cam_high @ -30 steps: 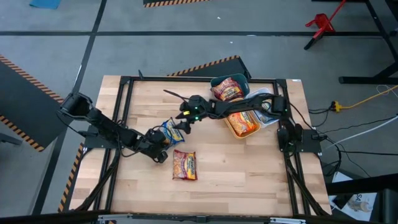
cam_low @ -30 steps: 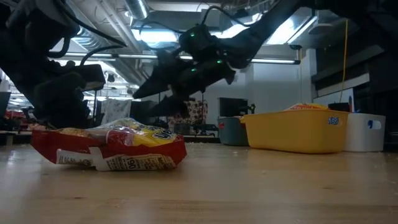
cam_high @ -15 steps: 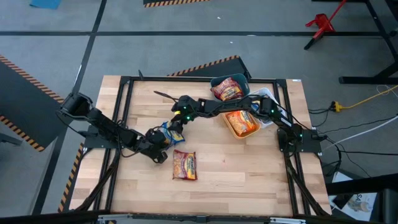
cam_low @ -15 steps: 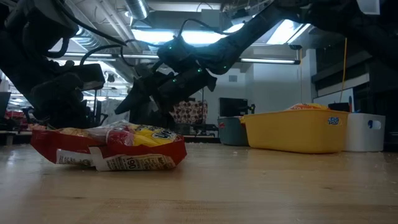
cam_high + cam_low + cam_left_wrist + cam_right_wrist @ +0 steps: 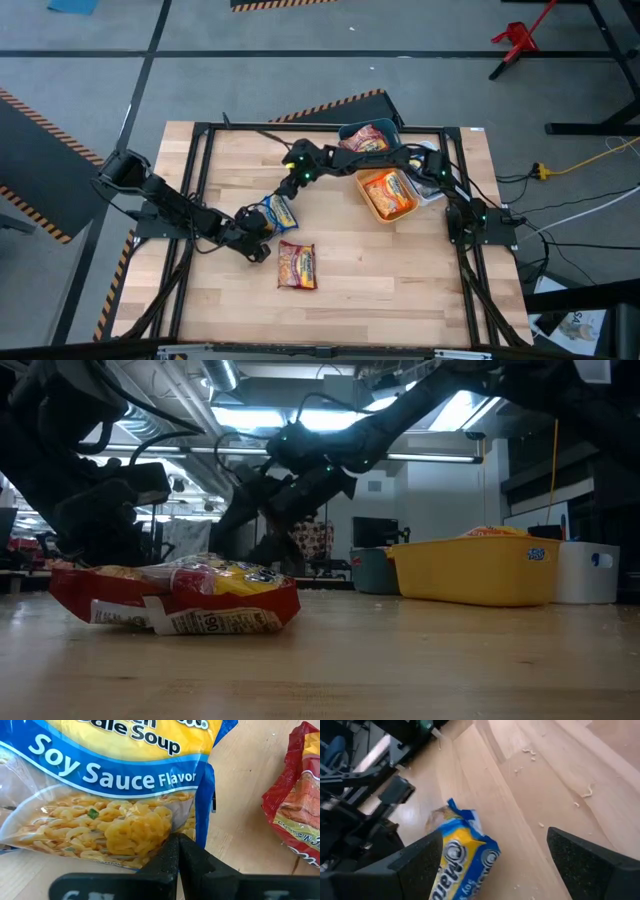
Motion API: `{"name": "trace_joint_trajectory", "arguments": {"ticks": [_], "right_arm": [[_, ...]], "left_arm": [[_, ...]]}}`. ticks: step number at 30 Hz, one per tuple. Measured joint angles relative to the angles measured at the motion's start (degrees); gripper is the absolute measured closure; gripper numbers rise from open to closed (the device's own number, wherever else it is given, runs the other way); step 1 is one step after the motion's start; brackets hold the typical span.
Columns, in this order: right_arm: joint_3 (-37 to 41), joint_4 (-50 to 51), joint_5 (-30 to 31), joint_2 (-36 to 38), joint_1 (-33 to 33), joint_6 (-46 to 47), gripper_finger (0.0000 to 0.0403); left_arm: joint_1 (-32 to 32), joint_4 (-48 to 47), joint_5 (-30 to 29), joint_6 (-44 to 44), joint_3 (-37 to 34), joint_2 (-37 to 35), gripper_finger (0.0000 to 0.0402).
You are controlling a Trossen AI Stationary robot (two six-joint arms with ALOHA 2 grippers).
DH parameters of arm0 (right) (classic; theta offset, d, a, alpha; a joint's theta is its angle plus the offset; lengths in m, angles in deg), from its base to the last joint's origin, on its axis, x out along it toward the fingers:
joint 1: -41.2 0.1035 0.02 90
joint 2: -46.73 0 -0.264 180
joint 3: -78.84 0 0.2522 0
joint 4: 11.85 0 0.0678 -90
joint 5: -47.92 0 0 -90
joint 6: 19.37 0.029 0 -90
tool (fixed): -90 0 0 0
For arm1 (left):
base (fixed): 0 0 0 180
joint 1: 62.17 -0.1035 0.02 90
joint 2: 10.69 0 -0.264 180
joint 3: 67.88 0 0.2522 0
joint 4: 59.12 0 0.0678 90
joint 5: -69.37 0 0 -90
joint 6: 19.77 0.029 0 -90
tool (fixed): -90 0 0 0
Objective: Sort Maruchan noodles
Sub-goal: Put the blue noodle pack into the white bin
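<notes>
I see my left end effector (image 5: 177, 851) pinching the edge of the blue-and-yellow soy sauce packet (image 5: 279, 212) mid-desk (image 5: 400, 270), just beside the red packet (image 5: 297, 265). My right end effector (image 5: 278, 168) hangs spread above it. More packets lie in the yellow bin (image 5: 372, 205) and teal bin (image 5: 392, 130).
</notes>
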Motion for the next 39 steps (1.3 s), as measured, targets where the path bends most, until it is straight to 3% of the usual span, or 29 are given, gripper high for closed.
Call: {"name": "trace_joint_trajectory", "arguments": {"ticks": [17, 20, 30, 33, 39], "right_arm": [[0.07, -1.12, -4.42, -3.52, 5.28, -1.07, 0.0067], [0.07, -0.95, -4.43, -3.52, 5.71, -1.09, 0.0101], [-0.07, -1.41, -4.52, -3.27, 5.93, -1.46, 0.0279], [-0.09, -1.38, -5.02, -3.17, 5.97, -1.50, 0.0300], [-0.06, -1.13, -5.92, -3.19, 5.99, -1.14, 0.0287]], "left_arm": [[-0.28, -0.02, -2.62, 0.55, -0.09, 0.07, 0.0402], [-1.00, 0.89, -2.58, 0.56, -0.10, 0.07, 0.0402], [-1.81, 3.21, -1.54, 1.22, -0.14, -0.07, 0.0402], [-1.86, 5.29, 0.25, 1.09, -0.15, -0.35, 0.0402], [-1.82, 5.41, 6.50, -0.47, -0.07, -4.86, 0.0401]]}}
